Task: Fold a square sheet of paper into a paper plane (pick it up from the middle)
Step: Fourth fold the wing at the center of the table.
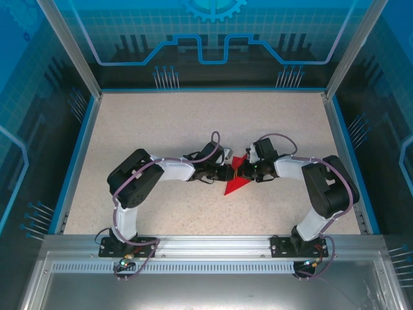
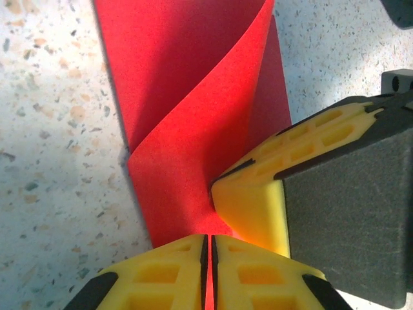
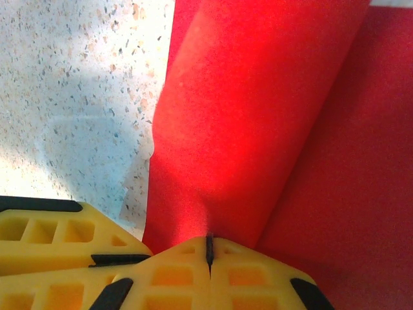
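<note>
Thin bright red paper sheet (image 1: 236,183), partly folded to a point, lies mid-way across the speckled beige tabletop (image 1: 161,123). Left gripper (image 2: 208,240) is slightly open at the sheet's edge, with a red sliver visible between its pads. Right gripper (image 3: 208,240) has its jaws pressed together, tips against a curled-up flap of the sheet.

The left arm (image 1: 139,177) and the right arm (image 1: 322,184) each bend at the elbow and reach inward toward the other. The left tool (image 2: 208,240) and the right tool (image 3: 208,242) meet nearly tip to tip. The right tool has its fingers pressed together on the red paper (image 2: 187,129), the left tool has its fingers slightly open, and the two tools seem to touch.
</note>
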Tool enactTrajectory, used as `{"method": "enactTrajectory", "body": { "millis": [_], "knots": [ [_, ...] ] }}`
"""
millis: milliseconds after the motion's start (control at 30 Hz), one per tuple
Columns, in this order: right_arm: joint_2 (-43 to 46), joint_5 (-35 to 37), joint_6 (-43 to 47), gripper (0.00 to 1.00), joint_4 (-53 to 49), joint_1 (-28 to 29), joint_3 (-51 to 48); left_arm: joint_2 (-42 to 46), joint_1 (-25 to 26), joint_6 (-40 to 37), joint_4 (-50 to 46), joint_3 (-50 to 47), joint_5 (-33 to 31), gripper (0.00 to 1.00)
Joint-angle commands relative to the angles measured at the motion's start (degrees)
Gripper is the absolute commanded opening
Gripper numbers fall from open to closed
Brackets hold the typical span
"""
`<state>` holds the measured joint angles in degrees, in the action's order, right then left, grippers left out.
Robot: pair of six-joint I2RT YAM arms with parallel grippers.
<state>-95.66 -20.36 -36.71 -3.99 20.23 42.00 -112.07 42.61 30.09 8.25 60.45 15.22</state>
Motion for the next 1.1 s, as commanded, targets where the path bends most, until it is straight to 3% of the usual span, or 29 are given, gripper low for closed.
{"method": "enactTrajectory", "body": {
  "millis": [0, 367, 667, 933, 1067],
  "knots": [
    [-1.00, 1.48, -0.95, 0.01, -1.44, 0.41, -0.49, -1.87, 0.37, -1.72, -1.08, 2.08, -0.24, 0.12],
    [2.58, -2.93, -3.71, 0.01, 6.12, -1.30, -1.24, -3.32, 0.92, -4.03, -8.45, 2.57, -2.13, 0.08],
    [-3.21, -1.01, -2.59, 0.00, 5.31, -1.08, 1.44, -4.03, 0.98, -4.19, -10.42, 3.56, -2.38, 0.05],
    [-3.46, 1.04, -2.01, 0.00, 5.52, -7.14, 0.25, -4.21, 0.96, -3.39, -14.10, 3.12, -2.52, 0.00],
    [-4.26, -1.41, -3.10, 0.00, 8.09, -10.80, 0.89, -4.62, 0.98, -2.56, -14.50, 1.77, -2.21, 0.00]
  ]
}}
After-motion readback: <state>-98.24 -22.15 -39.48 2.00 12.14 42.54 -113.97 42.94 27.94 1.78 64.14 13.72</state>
